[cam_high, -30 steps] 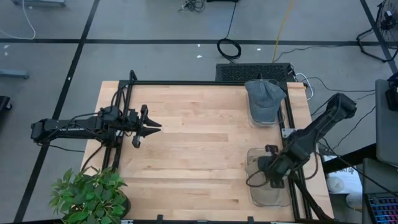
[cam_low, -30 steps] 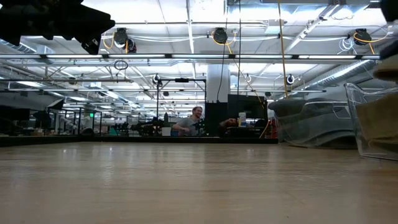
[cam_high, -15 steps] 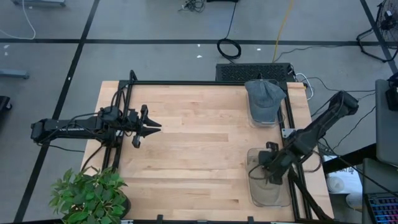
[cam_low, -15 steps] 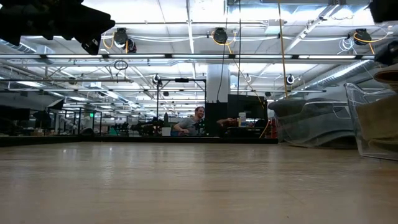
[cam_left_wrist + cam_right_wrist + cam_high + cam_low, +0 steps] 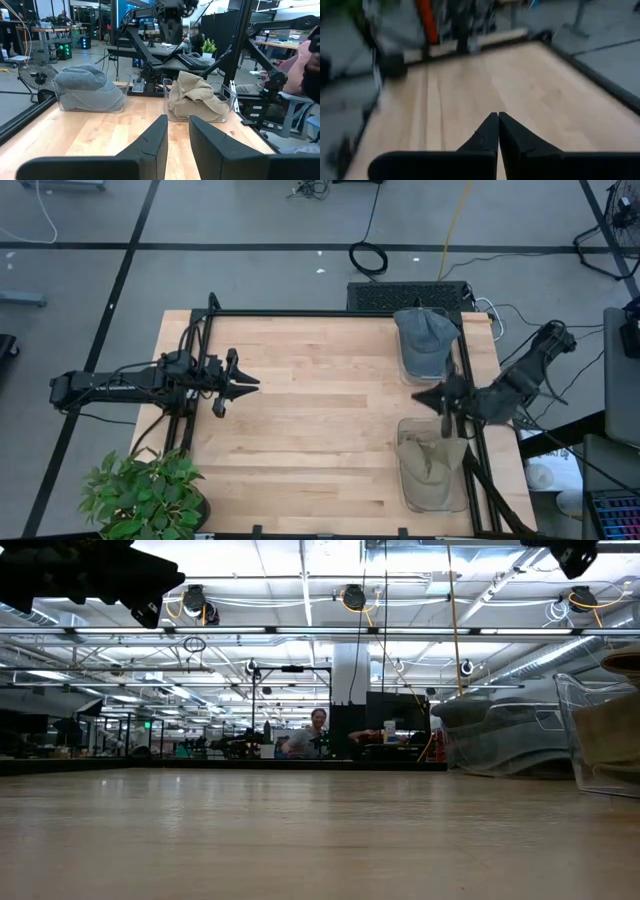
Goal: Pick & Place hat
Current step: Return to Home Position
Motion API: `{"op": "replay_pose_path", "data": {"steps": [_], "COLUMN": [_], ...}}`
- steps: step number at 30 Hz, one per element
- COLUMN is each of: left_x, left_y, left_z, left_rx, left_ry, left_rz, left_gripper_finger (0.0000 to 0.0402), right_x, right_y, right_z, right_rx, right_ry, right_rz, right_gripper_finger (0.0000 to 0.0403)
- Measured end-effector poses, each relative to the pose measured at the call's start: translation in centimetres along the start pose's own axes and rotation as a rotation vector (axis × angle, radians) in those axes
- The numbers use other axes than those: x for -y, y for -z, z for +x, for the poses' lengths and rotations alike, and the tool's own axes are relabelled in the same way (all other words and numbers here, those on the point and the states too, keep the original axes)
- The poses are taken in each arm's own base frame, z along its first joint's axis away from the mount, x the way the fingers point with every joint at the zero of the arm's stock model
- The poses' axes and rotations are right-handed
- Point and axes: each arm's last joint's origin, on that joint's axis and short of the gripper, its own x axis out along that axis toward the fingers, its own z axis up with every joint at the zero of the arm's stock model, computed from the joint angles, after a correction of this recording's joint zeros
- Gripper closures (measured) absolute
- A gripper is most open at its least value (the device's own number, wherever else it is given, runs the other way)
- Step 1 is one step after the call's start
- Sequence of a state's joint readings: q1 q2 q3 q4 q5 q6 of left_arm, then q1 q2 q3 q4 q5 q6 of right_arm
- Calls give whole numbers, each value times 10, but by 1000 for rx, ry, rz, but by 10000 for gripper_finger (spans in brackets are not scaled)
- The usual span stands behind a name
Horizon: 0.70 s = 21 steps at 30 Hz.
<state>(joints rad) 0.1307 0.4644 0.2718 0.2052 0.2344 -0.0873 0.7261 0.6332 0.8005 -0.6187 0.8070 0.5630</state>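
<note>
High view: the brown cap (image 5: 428, 462) is seen in the transparent bin (image 5: 432, 500) at the bench's (image 5: 320, 430) 5 o'clock. The right gripper (image 5: 418, 396) is held pressed together at 3 o'clock, the left gripper (image 5: 255, 382) slightly spread at 9 o'clock.

Dark jointed arms (image 5: 85, 387), white lettering (image 5: 121, 388), tapered black end effector (image 5: 177, 121)
</note>
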Motion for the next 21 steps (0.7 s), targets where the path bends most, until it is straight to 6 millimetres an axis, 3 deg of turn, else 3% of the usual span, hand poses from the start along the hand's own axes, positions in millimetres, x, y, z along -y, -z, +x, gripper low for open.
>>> {"op": "replay_pose_path", "data": {"steps": [3, 7, 12, 18, 21], "left_x": [0, 0, 0, 0, 0], "left_y": [0, 0, 0, 0, -3], "left_z": [0, 0, 0, 0, 0], "left_rx": [0, 0, 1, 3, 28], "left_ry": [0, 0, 0, 0, -11], "left_rz": [0, 1, 4, 6, 12], "left_gripper_finger": [316, 316, 316, 316, 316], "right_x": [1, 1, 0, 4, 17], "right_y": [-8, -5, 36, 78, 88], "right_z": [-3, -2, 23, 42, 46], "right_rx": [101, 99, 123, 337, 398], "right_ry": [13, 8, 23, -404, -408], "right_rz": [71, 37, -150, -225, -176], "right_gripper_finger": [400, 399, 399, 399, 398]}}
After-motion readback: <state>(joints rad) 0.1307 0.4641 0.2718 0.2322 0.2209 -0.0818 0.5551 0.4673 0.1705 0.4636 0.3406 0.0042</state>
